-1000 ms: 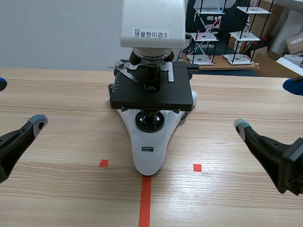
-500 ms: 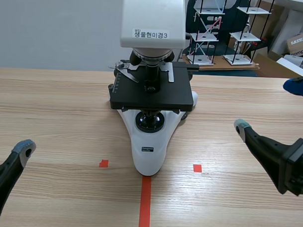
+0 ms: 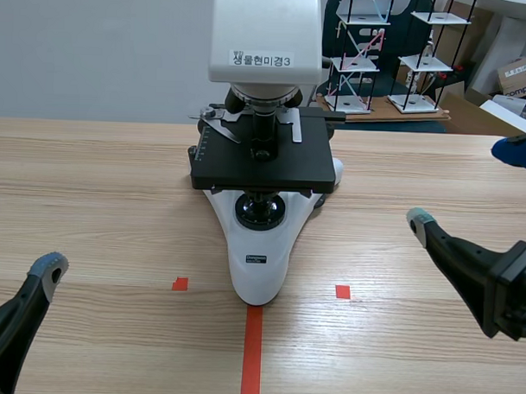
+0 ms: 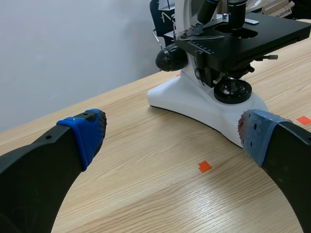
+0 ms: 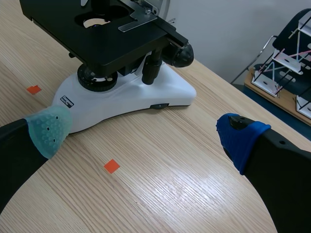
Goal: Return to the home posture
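The left gripper (image 4: 172,133) is closest to me, low over the near left corner of the table (image 3: 116,183). Its thick black fingers are spread wide and hold nothing. One pad (image 4: 87,131) is smooth bright blue, and the other is a greyer blue, dimpled with dots.

On the opposite side, the right gripper (image 5: 143,132) sits low by the table's right edge. It is likewise splayed and empty, with a pale green dotted pad (image 5: 48,128) on one finger and a deep blue one on the other.

The tabletop is light wood with long straight grain and a slight sheen. Between the arms an orange-red tape line (image 3: 252,352) runs away from me, with two small tape squares (image 3: 180,284) either side of its far end.

The line ends at the microscope (image 3: 264,162), which stands upright in the middle of the table, between the two grippers and well apart from both. Its glossy white base (image 3: 259,266) is rounded and tapers toward me. Above that are a round dark lens housing, a flat matte black stage (image 3: 264,167) with metal clips, and a boxy white head (image 3: 265,33) bearing a printed label.

Only wood and a small tape square lie between each gripper and the base.

Beyond the far edge I see a plain grey wall (image 3: 95,53). To its right are thin black wire racks (image 3: 372,54) with small white shelves, and a cardboard box (image 3: 522,76).
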Robot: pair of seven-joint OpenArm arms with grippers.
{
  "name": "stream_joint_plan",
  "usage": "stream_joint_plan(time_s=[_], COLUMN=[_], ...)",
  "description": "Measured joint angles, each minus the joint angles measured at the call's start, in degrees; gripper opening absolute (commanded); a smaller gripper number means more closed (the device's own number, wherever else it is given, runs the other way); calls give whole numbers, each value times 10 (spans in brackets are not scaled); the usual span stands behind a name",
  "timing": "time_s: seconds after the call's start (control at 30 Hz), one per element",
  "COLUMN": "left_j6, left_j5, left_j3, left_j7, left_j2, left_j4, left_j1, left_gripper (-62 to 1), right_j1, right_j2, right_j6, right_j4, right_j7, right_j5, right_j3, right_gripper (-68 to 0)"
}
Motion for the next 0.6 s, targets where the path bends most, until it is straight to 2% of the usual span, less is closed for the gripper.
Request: stream_joint_plan(time_s=[0.6], left_j6=[0], left_j5=[0], left_j3=[0], left_j7=[-4], left_j2=[12], left_j4=[0], left_j1=[24], left_gripper=[-37], right_j1=[0], right_j2=[0], right_j6=[0], right_j4=[0], right_j7=[0], right_j5=[0], right_j3=[0], right_gripper=[4])
